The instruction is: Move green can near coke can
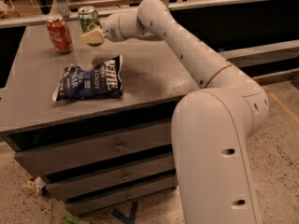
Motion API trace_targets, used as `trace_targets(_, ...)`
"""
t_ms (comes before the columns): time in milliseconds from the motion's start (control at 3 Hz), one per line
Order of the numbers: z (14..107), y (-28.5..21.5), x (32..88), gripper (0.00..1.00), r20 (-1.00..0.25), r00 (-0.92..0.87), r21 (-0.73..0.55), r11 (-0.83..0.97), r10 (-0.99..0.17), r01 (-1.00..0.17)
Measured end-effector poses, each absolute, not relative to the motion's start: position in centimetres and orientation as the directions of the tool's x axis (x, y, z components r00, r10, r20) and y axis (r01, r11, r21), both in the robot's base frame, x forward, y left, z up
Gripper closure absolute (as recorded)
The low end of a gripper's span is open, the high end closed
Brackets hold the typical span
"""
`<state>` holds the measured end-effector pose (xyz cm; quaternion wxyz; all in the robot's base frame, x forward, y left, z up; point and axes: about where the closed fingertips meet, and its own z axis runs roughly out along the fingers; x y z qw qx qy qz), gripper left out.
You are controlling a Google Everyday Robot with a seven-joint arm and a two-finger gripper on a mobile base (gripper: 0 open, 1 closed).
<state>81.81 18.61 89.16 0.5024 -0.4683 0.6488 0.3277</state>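
Camera view looks down across a grey counter [154,73] with drawers [117,146] in its front. At the far left rear stands the coke can [60,34], upright on the surface, close to the back edge. Just to its right, with a narrow gap between them, is the green can [88,18]. The claw [93,36] is clamped on the green can's lower part, and a pale finger covers the can's side just above the base. The can seems to hang a little off the counter and to lean slightly, but even with the base showing I cannot be sure it is clear of the surface. In front of both cans, nearer the camera, a dark blue chip bag [89,82] lies flat, well apart from them. From the claw the white arm [187,50] runs rightward and down to the robot's bulky body [219,162] at the right of the counter.

By my reading the green can is already near the coke can, so what remains is to set it down and let go. Several things could go wrong from here:
- Any further travel to the left could bump the coke can and tip it or push it toward the edge.
- Letting go while the can is tilted or off the surface could make it topple and roll.
- Opening the fingers could nudge the red can, given the small gap.
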Motion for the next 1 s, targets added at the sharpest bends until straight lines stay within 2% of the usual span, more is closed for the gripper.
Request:
trace_targets(333,89.6,19.9,82.0,1.00,-0.967,-0.058,-0.044,0.382,-0.249,-0.923)
trace_targets(1000,88.4,22.1,81.4,1.00,-0.959,-0.037,-0.068,0.351,-0.283,-0.934)
